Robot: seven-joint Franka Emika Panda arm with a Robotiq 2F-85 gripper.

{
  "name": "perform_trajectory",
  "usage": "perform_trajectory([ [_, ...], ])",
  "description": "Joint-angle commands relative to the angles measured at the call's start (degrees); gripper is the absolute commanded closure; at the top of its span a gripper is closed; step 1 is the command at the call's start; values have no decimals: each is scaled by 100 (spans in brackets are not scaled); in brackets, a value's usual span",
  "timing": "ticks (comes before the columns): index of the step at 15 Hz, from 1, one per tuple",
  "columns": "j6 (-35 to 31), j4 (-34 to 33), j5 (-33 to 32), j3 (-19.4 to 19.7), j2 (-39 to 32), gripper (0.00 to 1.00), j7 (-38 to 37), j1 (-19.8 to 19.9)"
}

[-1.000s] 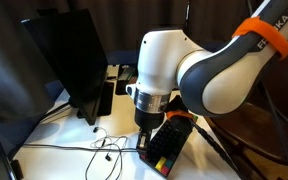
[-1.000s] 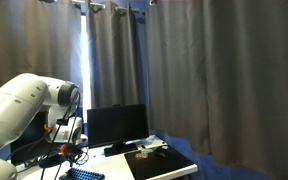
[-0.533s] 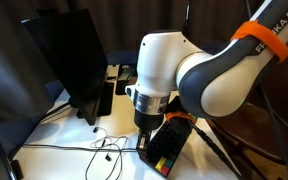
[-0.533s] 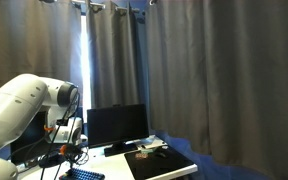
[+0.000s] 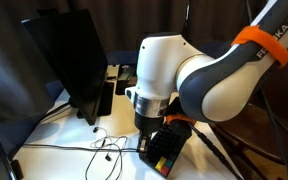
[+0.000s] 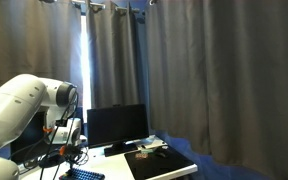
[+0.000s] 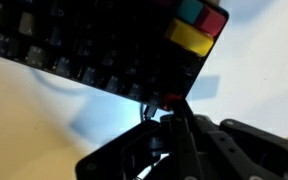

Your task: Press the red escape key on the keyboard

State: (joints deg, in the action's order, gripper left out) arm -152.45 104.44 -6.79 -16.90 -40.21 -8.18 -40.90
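Red escape key (image 7: 213, 20): by end effector (image 7: 167, 108), at its fingertips.
End effector: fingers pressed together.
Risk: drifting onto yellow cap (image 7: 189, 36) or the keyboard (image 7: 74, 45) edge.

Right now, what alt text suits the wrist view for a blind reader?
A dark keyboard fills the top of the blurry picture, with a red key beside a yellow cap at upper right. The gripper reaches from below to the keyboard's edge.

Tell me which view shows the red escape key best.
Wrist view: the red escape key shows at the keyboard corner, by the fingertips, though blurred. In an exterior view the coloured caps are tiny specks; in an exterior view only the keyboard's edge shows, no red.
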Motion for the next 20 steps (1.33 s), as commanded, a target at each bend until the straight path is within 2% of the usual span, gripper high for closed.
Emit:
perform_trajectory([
  [1,55,-231,-52,180,-163,100,3,-210],
  [6,90,-247,-42,246,-162,100,-5,-276],
  [16,85,-214,35,188,150,100,57,-133],
  [17,98,-215,42,182,181,97,65,-117],
  [18,108,-203,39,195,225,72,43,-113],
  [20,132,-153,22,205,330,68,63,-83],
])
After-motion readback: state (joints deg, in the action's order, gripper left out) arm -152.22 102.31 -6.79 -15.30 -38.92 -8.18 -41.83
